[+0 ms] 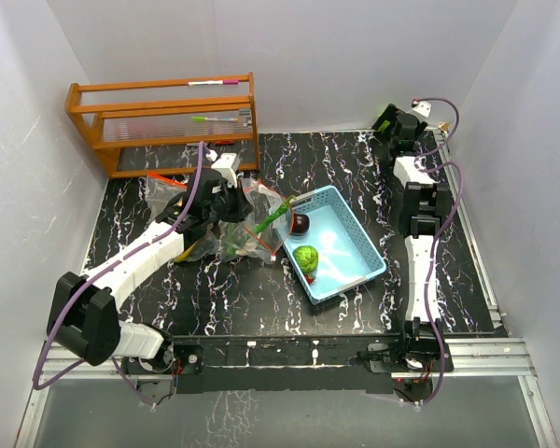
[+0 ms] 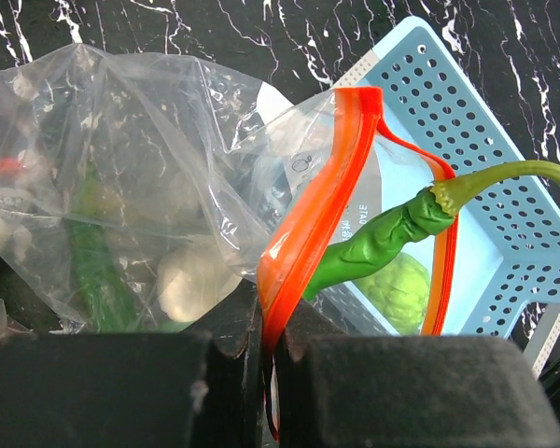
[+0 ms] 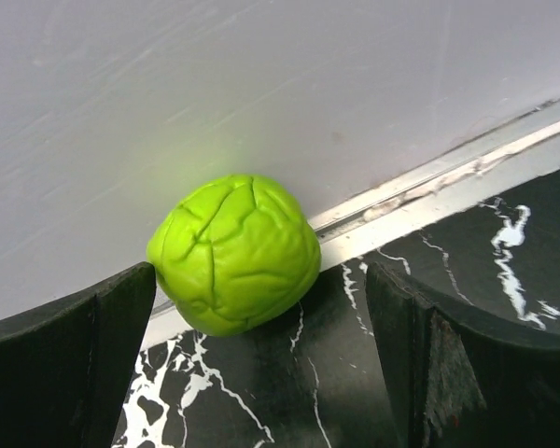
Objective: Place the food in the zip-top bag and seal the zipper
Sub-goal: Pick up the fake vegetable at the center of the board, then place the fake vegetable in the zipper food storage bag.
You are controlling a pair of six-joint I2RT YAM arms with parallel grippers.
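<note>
My left gripper (image 2: 271,347) is shut on the red-orange zipper (image 2: 319,201) of the zip-top bag (image 1: 254,222) and holds its mouth open beside the blue basket (image 1: 355,229). A long green pepper (image 2: 385,237) lies in the mouth, its stem over the basket. A lime-green ball (image 1: 306,259) and a dark purple ball (image 1: 301,224) sit in the basket. My right gripper (image 3: 261,313) is open at the far right corner, its fingers either side of another lime-green ball (image 3: 235,254) that rests against the white wall.
The held bag's crumpled clear body (image 2: 103,187), with a green piece and a white piece inside, lies left of the zipper. A wooden rack (image 1: 168,121) stands at the back left. White walls close the table on three sides.
</note>
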